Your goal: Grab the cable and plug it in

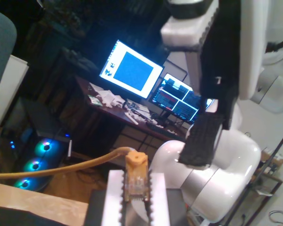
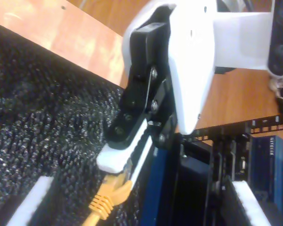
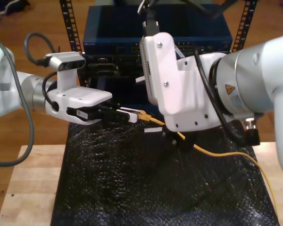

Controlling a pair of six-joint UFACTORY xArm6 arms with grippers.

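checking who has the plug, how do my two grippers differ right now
My first gripper is shut on the cable just behind its plug; my second gripper is open and holds nothing. The first reaches in from the exterior view's left, the second from its right. Both have white toothed pads and hang over the black mat by the rack.
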